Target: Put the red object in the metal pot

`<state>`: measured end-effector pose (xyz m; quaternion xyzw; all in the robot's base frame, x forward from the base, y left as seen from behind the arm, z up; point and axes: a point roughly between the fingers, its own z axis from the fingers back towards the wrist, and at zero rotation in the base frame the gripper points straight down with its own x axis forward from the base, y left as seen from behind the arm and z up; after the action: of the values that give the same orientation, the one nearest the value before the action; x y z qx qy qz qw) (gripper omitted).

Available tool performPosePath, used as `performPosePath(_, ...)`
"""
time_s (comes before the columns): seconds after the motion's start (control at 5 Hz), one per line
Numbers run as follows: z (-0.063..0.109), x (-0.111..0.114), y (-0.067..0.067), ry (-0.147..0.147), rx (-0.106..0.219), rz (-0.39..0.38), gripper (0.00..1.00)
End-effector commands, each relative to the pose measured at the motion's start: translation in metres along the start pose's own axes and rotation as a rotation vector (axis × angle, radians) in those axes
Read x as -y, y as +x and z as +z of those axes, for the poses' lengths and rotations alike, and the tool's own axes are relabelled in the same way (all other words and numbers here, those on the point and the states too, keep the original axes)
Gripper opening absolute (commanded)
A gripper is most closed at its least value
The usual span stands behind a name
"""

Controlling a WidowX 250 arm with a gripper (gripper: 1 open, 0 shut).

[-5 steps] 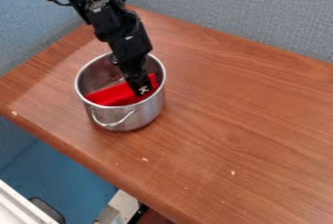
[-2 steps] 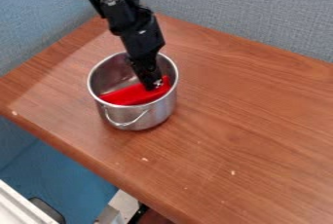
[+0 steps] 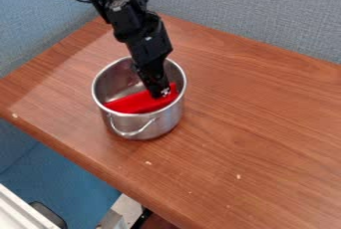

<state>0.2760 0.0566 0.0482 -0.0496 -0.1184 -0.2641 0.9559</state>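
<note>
The metal pot (image 3: 147, 123) stands on the left part of the wooden table, its loop handle facing the front. The red object (image 3: 130, 103) lies inside it, across the bottom. My black gripper (image 3: 166, 90) reaches down into the pot from the upper left. Its tip sits low against the pot's right inner wall, at the right end of the red object. The fingers look shut. The pot wall and the arm hide whether they pinch the red object or the rim.
The brown wooden table (image 3: 253, 104) stretches right and forward of the pot. Its left and front edges drop to a blue floor. A blue-grey wall runs behind the table.
The gripper has stayed about as deep inside the pot. The pot, with the red object in it, has shifted a little to the right and toward the front.
</note>
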Motion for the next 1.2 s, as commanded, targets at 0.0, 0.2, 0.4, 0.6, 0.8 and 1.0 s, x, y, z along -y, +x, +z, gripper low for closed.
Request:
performPosePath(0.0,-0.002,-0.001,-0.005,-0.014,0.002,-0.02,0.0)
performPosePath(0.2,-0.004,-0.01,-0.013,-0.024,0.002,-0.024,0.0)
performPosePath(0.4,-0.012,-0.019,-0.022,-0.047,-0.002,-0.073,0.0)
performPosePath(0.6,-0.019,-0.026,-0.027,-0.068,-0.005,-0.13,0.0)
performPosePath(0.8,-0.014,-0.022,-0.033,-0.079,-0.01,-0.147,0.0)
performPosePath(1.0,-0.008,-0.017,-0.039,-0.094,-0.019,-0.161,0.0)
